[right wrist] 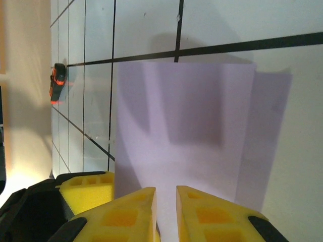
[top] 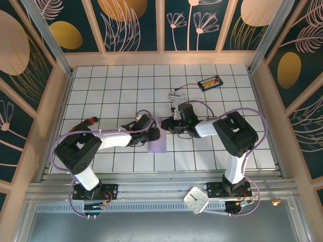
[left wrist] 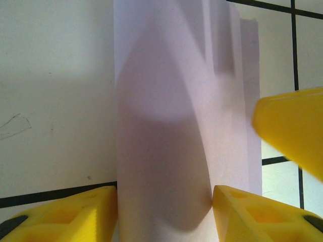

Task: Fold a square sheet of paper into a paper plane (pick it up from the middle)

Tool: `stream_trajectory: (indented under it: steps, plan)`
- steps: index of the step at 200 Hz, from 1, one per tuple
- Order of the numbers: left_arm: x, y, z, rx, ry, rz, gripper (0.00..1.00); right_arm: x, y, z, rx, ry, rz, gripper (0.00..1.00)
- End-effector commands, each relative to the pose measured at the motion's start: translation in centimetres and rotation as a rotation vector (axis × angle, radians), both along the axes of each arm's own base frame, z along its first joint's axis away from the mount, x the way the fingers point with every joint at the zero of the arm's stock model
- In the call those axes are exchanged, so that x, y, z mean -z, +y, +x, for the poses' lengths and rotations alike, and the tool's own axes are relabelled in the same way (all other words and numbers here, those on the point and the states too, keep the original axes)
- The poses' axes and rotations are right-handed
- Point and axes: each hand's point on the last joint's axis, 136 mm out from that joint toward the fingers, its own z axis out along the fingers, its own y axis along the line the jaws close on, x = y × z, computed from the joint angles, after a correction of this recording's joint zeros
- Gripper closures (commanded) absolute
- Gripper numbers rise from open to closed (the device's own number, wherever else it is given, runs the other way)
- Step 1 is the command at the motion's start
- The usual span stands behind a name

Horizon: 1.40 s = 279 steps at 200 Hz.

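The square sheet of paper (top: 157,146) is lavender and lies folded over itself on the white tiles, one layer offset from the other (right wrist: 192,126). My left gripper (top: 153,135) sits at its near-left edge. In the left wrist view its jaws (left wrist: 165,194) stand half wide over the sheet (left wrist: 176,101), with a shadow on the paper between them. My right gripper (top: 168,124) hovers at the sheet's far-right edge with its jaws (right wrist: 165,194) a narrow slit apart. Nothing shows in that slit except the sheet below. One right finger (left wrist: 292,126) reaches in over the paper's right edge. No paper plane shape shows.
A black and orange tool (top: 87,122) lies left of the arms. A clear plastic piece with a wire (top: 175,94) and a black device (top: 209,82) lie at the back. A white clock-like square (top: 196,199) rests on the front rail. Wooden walls enclose the table.
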Motion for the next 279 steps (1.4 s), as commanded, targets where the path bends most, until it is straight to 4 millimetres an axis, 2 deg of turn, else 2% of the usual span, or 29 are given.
stream_trajectory:
  steps: [1,33,70,73,80,127,160,185,218,255,279]
  plan:
    - [2.4,0.5,-0.7,0.014,0.047,0.059,0.45,0.3,0.9,0.0,-0.033,0.003,0.003,0.81]
    - [2.3,0.5,-0.8,0.02,0.045,0.064,0.41,2.2,0.0,-0.1,-0.009,0.036,-0.06,0.82]
    - [1.2,0.4,-0.4,0.019,0.018,0.056,0.35,3.4,-1.3,-0.4,0.015,0.063,-0.098,0.84]
    - [0.2,0.2,-0.1,0.017,-0.002,0.039,0.34,3.4,-1.3,-0.4,0.016,0.062,-0.098,0.84]
    - [-0.5,0.2,0.0,0.016,-0.016,0.032,0.33,3.6,-1.5,-0.5,0.018,0.066,-0.103,0.84]
    - [-2.9,0.8,0.4,0.001,-0.065,0.02,0.27,3.7,-1.7,-0.6,0.02,0.063,-0.111,0.85]
    - [-2.3,1.9,0.9,-0.017,-0.047,0.03,0.42,3.7,-1.7,-0.7,0.02,0.061,-0.111,0.85]
    - [-1.7,1.3,0.8,0.012,-0.026,0.019,0.52,3.6,-1.7,-0.6,0.02,0.056,-0.111,0.85]
    - [-0.9,0.7,0.6,0.036,-0.002,0.01,0.58,3.0,-1.5,-0.3,0.019,0.045,-0.101,0.84]
    - [-0.5,0.7,0.5,0.04,0.004,0.013,0.61,0.5,-0.6,0.5,-0.001,-0.004,-0.047,0.81]
    - [-0.2,0.7,0.4,0.041,0.011,0.012,0.62,-1.3,-1.0,0.9,0.006,-0.038,-0.021,0.79]
